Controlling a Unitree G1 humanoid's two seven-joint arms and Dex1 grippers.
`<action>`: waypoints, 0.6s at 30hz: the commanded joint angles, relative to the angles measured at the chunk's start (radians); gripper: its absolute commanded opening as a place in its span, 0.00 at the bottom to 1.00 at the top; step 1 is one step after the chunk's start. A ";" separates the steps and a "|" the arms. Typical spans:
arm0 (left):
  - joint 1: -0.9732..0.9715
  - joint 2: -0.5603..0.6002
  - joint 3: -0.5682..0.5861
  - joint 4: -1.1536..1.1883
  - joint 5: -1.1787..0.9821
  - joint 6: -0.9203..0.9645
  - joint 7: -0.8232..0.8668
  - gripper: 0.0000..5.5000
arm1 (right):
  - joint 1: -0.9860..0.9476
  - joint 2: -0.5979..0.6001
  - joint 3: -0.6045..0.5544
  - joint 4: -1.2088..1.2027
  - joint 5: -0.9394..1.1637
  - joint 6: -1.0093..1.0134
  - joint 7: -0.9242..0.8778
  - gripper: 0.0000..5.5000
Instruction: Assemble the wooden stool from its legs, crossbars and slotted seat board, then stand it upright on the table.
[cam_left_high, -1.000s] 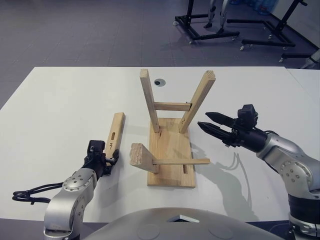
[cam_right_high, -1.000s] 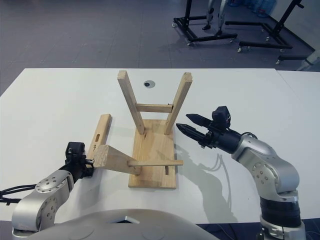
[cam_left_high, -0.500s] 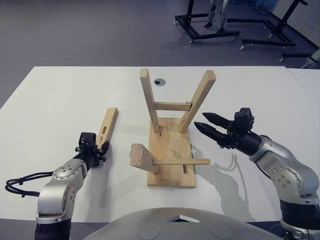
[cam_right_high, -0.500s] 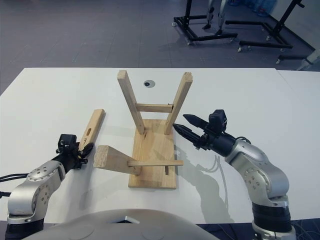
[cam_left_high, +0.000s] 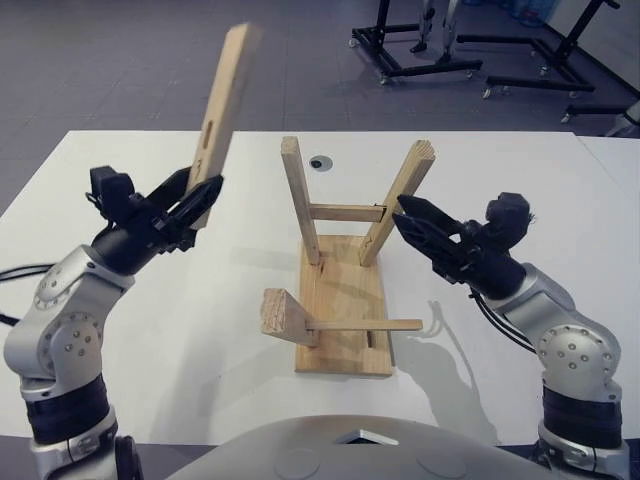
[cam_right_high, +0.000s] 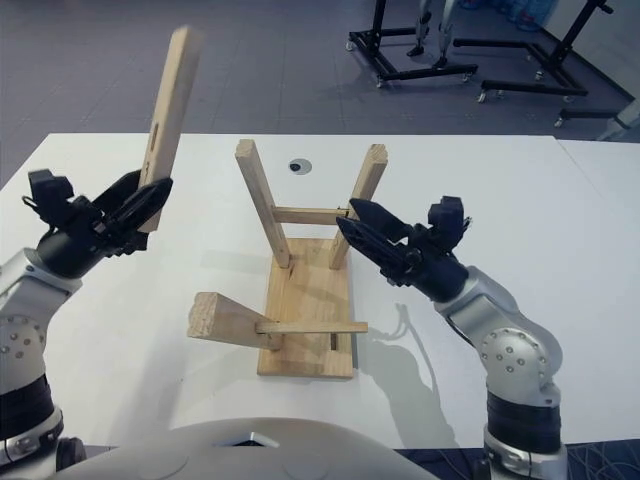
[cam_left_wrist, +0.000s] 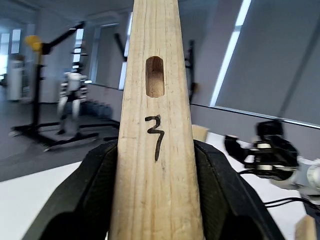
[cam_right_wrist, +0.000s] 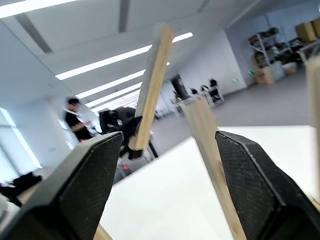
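My left gripper (cam_left_high: 193, 207) is shut on the lower end of a slotted wooden leg (cam_left_high: 222, 105) marked with a 3 (cam_left_wrist: 156, 131). It holds the leg nearly upright, high over the left side of the table. The seat board (cam_left_high: 347, 345) lies flat mid-table. Two legs (cam_left_high: 299, 200) stand in it, joined by a crossbar (cam_left_high: 345, 212). A third leg (cam_left_high: 284, 314) stands up from the board's near part with a thin crossbar (cam_left_high: 367, 323) sticking out of it. My right gripper (cam_left_high: 403, 211) is open, its tips close beside the right standing leg (cam_left_high: 404, 195).
A round grommet hole (cam_left_high: 319, 164) sits in the white table (cam_left_high: 150, 290) behind the stool parts. Black wheeled stands (cam_left_high: 425, 50) are on the floor beyond the far edge. Bare tabletop lies to the left and right of the board.
The left gripper has lifted the slotted leg off the table and swung it up to nearly vertical. The right gripper has moved up and in toward the right standing leg.
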 joint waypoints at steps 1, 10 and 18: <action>-0.105 0.052 -0.131 0.040 -0.043 0.034 -0.130 0.37 | -0.103 0.027 0.043 0.002 0.069 0.019 -0.016 0.62; -0.164 0.056 -0.289 0.129 0.001 -0.008 -0.264 0.37 | -0.198 0.093 0.118 0.032 0.090 0.014 -0.025 0.62; -0.166 0.065 -0.308 0.141 -0.002 -0.007 -0.309 0.37 | -0.258 0.109 0.137 0.062 0.034 -0.014 -0.011 0.62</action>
